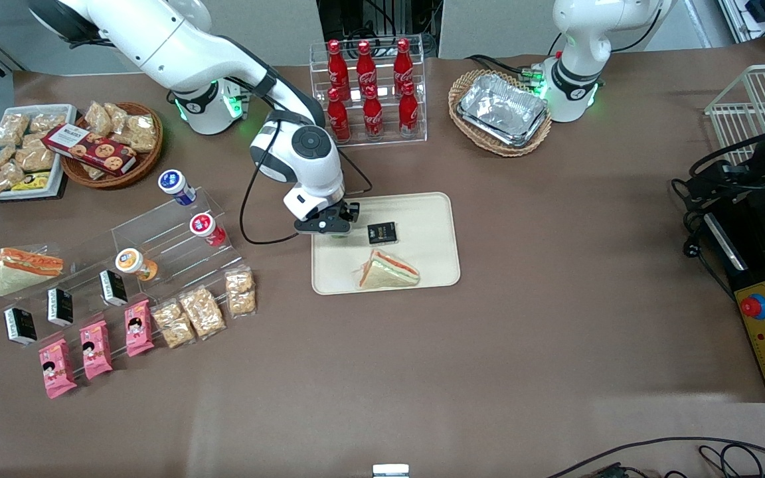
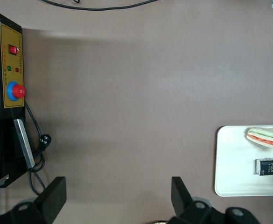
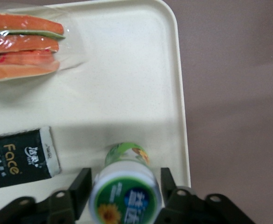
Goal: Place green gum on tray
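One claw (image 1: 325,229) hangs over the corner of the single cream tray (image 1: 432,226), opening around the one green gum (image 3: 125,196). Three more gum bottles (image 1: 176,186) sit on the acrylic stand (image 1: 176,226), making four. There are two wrapped sandwiches (image 1: 388,271), four black packets (image 1: 381,233), six red cola bottles (image 1: 366,86), three pink packets (image 1: 95,350), three clear snack bags (image 1: 202,311) by the stand, two wicker baskets (image 1: 502,149) and one cookie box (image 1: 87,149).

The gripper (image 3: 125,186) straddles the green gum (image 3: 125,191) over the tray (image 3: 127,88), beside a black packet (image 3: 20,158) and wrapped sandwich (image 3: 24,46).
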